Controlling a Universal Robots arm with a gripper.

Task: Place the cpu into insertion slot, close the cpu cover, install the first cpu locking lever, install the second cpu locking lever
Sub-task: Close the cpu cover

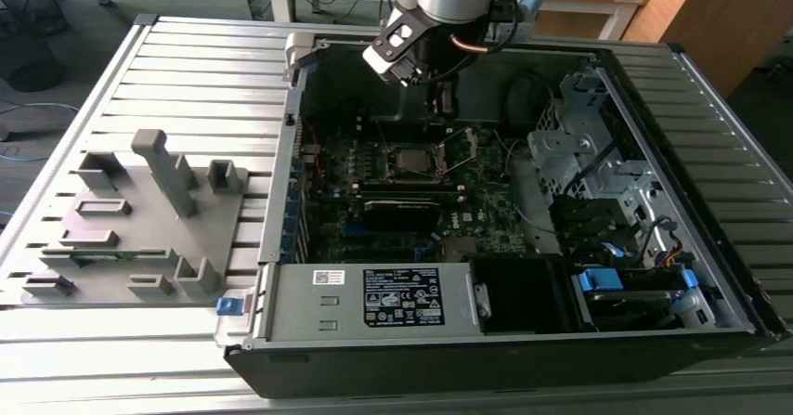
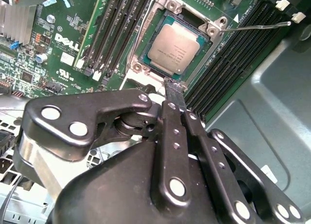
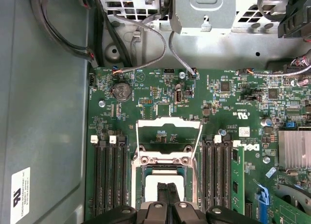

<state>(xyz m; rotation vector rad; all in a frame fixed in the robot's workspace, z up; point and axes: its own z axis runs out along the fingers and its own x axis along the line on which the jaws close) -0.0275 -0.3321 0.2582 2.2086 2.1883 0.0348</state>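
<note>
Working over a slatted metal counter (image 1: 186,71), inside an open computer case (image 1: 496,369) laid on its side. Can call the first step done, judging by the second wrist view: see the cpu (image 2: 177,48) seated flat in the insertion slot (image 2: 137,67), silver top up. Not yet closed: the cpu cover (image 3: 169,121), standing hinged up off the socket in the first wrist view. Not yet latched: a thin wire lever (image 2: 257,25), sticking out free across the memory slots (image 2: 233,54); cannot tell which of the two. Reaching down into the case from above, wrist roughly vertical, with the gripper (image 2: 174,85) poised just over the socket's edge. Jaws pinched together, gripping nothing visible.
</note>
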